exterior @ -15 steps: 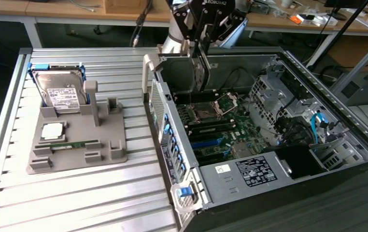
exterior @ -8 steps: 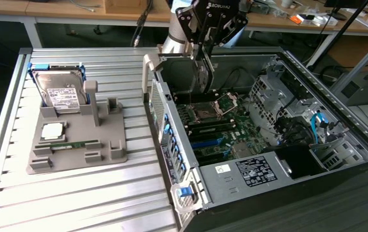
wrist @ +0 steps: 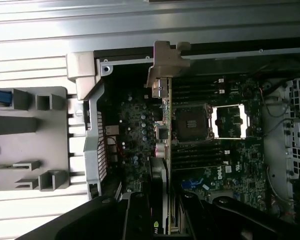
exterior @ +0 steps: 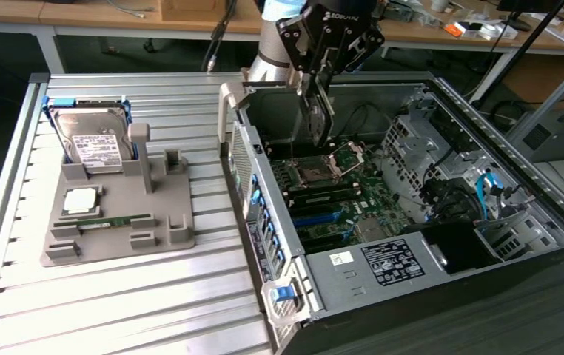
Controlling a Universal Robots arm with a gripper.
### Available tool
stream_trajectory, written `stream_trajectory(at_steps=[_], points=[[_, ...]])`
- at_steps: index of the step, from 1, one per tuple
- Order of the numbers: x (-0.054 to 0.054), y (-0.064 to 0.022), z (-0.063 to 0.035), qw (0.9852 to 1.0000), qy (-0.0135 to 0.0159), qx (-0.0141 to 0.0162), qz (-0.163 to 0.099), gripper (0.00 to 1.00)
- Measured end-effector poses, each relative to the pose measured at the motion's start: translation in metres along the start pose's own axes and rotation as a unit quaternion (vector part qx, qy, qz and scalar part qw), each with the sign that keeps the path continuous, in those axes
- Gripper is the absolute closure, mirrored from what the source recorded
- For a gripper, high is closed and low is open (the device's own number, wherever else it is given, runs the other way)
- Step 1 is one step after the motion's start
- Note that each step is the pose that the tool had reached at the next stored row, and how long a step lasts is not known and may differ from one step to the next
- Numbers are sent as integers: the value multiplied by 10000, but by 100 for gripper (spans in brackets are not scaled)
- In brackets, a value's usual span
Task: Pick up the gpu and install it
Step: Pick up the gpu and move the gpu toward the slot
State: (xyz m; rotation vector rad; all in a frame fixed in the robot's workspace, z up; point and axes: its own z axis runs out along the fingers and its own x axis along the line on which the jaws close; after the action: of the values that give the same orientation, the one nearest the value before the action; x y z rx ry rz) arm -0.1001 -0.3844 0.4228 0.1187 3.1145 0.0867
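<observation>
Black gripper (exterior: 319, 78) clamps the gpu (exterior: 322, 118), a thin dark card seen edge-on with a silvery bracket, above the open grey metal computer case (exterior: 246, 164).

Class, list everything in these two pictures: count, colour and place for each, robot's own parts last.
table: one, silver slats, beneath everything
holder: one, grey, on the table, exterior view's left
hard drive: one, silver with white label, upright in the holder
square chip: one, silver, flat on the holder
memory stick: one, green, lying on the holder
computer case: one, black and silver, open, exterior view's right
motherboard: one, dark green, inside the case
gpu: one, dark, hanging edge-on above the motherboard
arm: one, silver-grey, at the case's far side
tool: one, black, closed on the gpu
</observation>
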Motion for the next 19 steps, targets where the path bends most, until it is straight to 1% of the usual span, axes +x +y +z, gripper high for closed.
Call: stream_trajectory(at_steps=[19], points=[[-173, -31, 105, 10000, 0, 0, 0, 73]])
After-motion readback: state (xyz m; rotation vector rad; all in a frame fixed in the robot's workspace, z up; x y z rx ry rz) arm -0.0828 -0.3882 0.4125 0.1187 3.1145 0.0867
